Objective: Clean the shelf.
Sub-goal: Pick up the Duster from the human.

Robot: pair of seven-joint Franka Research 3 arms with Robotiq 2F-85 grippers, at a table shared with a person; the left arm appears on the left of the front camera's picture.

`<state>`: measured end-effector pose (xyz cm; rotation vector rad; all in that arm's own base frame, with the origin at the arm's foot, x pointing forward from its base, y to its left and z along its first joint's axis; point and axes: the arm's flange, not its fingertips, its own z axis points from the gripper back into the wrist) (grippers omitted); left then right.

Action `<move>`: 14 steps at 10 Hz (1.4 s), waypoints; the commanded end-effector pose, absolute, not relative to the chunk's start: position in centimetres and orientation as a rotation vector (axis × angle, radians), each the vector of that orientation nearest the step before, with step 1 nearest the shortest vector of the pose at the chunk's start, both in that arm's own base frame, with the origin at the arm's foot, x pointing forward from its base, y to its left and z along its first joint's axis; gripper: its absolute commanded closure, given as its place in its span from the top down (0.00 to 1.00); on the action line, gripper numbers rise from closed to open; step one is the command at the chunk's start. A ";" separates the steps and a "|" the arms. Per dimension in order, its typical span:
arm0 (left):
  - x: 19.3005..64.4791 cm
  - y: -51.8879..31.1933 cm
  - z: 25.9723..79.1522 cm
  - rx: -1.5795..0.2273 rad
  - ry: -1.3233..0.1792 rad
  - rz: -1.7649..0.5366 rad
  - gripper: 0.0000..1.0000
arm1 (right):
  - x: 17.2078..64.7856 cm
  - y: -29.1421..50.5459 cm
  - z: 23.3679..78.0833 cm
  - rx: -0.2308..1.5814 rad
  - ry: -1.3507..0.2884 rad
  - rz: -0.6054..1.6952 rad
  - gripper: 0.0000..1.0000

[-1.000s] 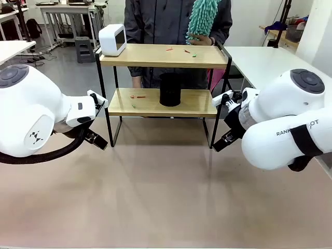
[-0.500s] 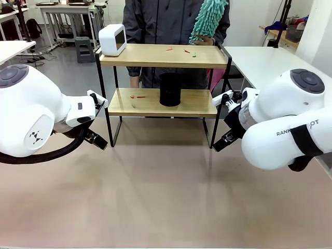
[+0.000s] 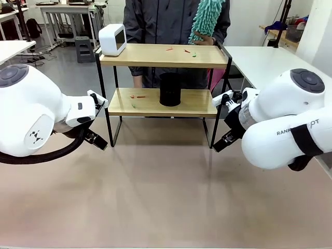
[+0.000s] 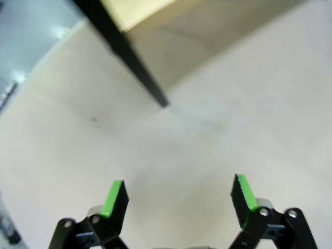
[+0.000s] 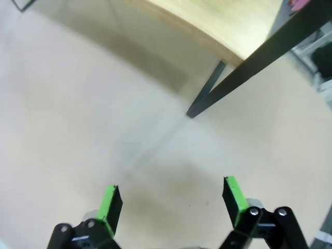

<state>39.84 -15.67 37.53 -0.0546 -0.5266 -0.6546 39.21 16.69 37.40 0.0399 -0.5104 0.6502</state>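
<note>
L gripper (image 3: 96, 139): low over the tan table (image 3: 166, 197), just outside the shelf's front-left leg. Jaws spread wide, green pads (image 4: 115, 196) apart, nothing between them. In the left wrist view the gripper (image 4: 179, 193) looks at bare tabletop, with the black leg (image 4: 139, 66) ahead of it.
White box (image 3: 112, 39): small device w/ a dark screen, on the top board's left end.
Shelf (image 3: 150, 55): two-tier rack standing mid-table at the far side, between the two arms. Long axis runs left-right across the table. Both boards sit above jaw level.
Scraps, lower (image 3: 136, 97): red and green bits on the left part of the lower board.
Black cylinder (image 3: 170, 89): upright, centre of the lower board.
Scraps, upper (image 3: 185, 51): a few red/green bits, centre-right of the top board.
Duster (image 3: 207, 19): teal chenille head, held by a person's hand (image 3: 203, 39) just over the top board's far-right corner.
R gripper (image 3: 222, 141): low by the front-right leg (image 5: 244, 72). Jaws released, pads wide, empty; in the right wrist view the gripper (image 5: 171, 199) faces bare table.
Key relation: the shelf lies ahead of and above both sets of jaws. Duster and upper scraps are nearer the R arm, lower scraps nearer the L arm. Judged: the R arm has the shorter reach to the duster.
</note>
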 end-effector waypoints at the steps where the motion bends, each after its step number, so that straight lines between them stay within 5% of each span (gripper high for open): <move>1: 35.9 -12.3 43.9 -0.318 -0.430 -0.826 1.00 | 38.1 14.4 46.0 0.227 -0.325 0.494 1.00; 2: 33.1 -9.2 47.3 -0.455 -0.375 -0.776 1.00 | 36.6 12.1 51.1 0.337 -0.339 0.308 1.00; 3: 30.4 -4.9 50.6 -0.585 -0.504 -0.658 1.00 | 34.5 7.5 55.7 0.610 -0.468 0.158 1.00; 5: 26.1 5.0 53.3 -0.860 -0.814 -0.403 1.00 | 29.7 -2.9 59.2 0.831 -0.676 -0.058 1.00; 8: 26.6 17.1 46.0 -1.253 -1.015 0.074 1.00 | 26.9 -15.2 52.1 0.948 -0.738 -0.507 1.00; 9: 29.9 17.7 43.1 -1.258 -0.896 0.178 1.00 | 27.2 -15.2 49.2 0.913 -0.707 -0.562 1.00; 10: 32.8 17.5 40.8 -1.279 -0.776 0.211 1.00 | 24.2 -15.4 56.5 0.861 -0.632 -0.240 1.00; 11: 25.0 22.3 48.4 -1.114 -0.875 -0.002 1.00 | 24.2 -15.4 56.5 0.861 -0.632 -0.240 1.00; 14: 25.0 22.3 48.4 -1.114 -0.875 -0.002 1.00 | 24.2 -15.4 56.5 0.861 -0.632 -0.240 1.00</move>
